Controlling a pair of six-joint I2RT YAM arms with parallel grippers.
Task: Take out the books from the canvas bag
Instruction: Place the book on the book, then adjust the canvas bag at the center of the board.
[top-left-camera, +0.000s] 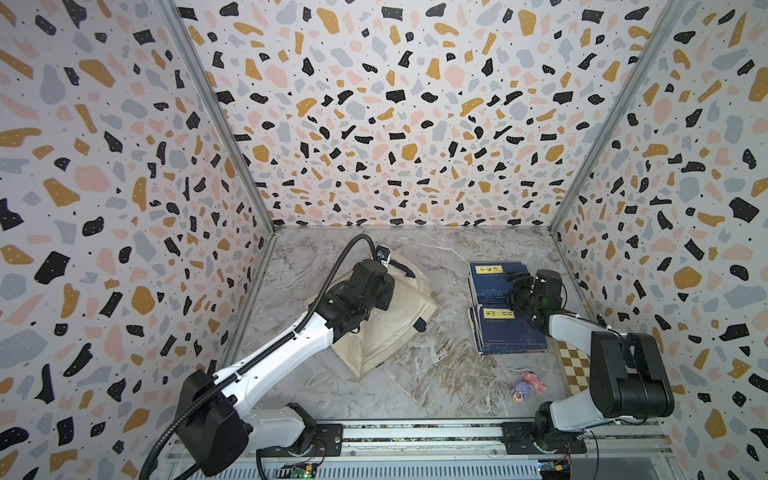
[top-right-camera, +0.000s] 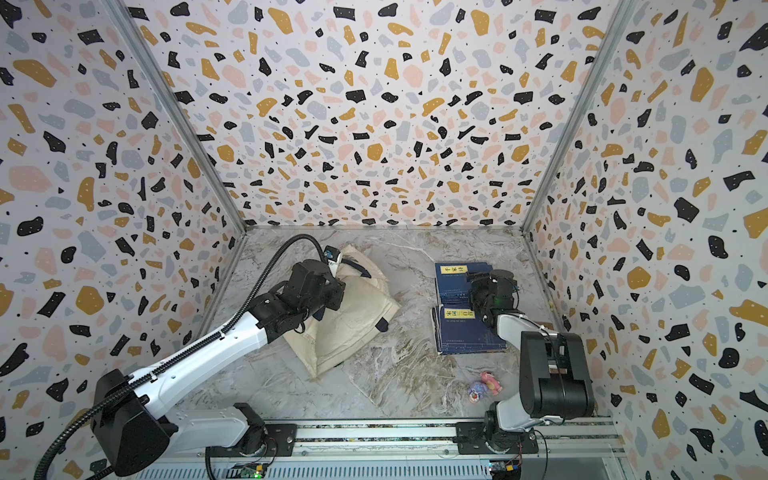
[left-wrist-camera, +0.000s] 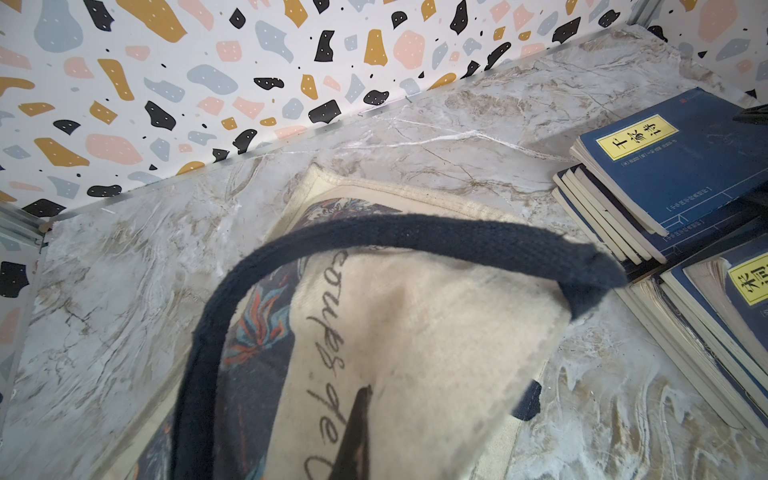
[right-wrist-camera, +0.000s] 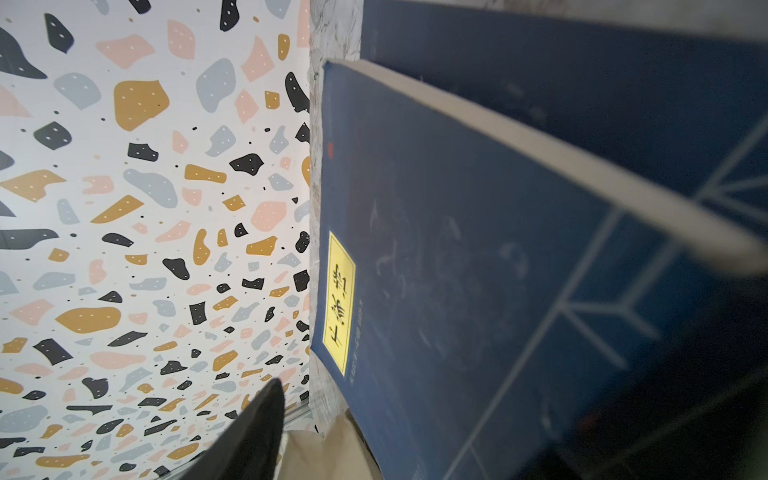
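Left claw: your left claw (left-wrist-camera: 359, 415) is closed tight. It pinches the cloth of the bag (top-left-camera: 395, 328), and the cloth bunches up to it. In both top views your own arm hides this claw.
Bag: the cream bag lies on the table (top-left-camera: 436, 382), puffed up in the middle. Your left wrist view shows its dark blue picture and some writing.
Strap: one dark blue strap (left-wrist-camera: 415, 237) arches up over the bag.
Right claw: your right claw (top-left-camera: 516, 279) is spread wide and holds nothing. It hangs low over the far pile. One finger (right-wrist-camera: 257, 436) stands clear of the top cover.
Books: the books (top-right-camera: 457, 311) are out on the table in two piles, to the right of the bag and well apart from it.
Far pile: the far pile (top-left-camera: 490, 286) has a blue book with a yellow label on top.
Near pile: the near pile (top-left-camera: 507, 338) sits right next to it, with the same kind of book on top.
Inside the bag: you cannot tell if more books are in there.
Toy: a small pink and blue toy (top-left-camera: 528, 384) sits near the front of the table.
Board: a brown and cream checked board (top-left-camera: 575, 365) lies just beside the near pile, partly under your right arm.
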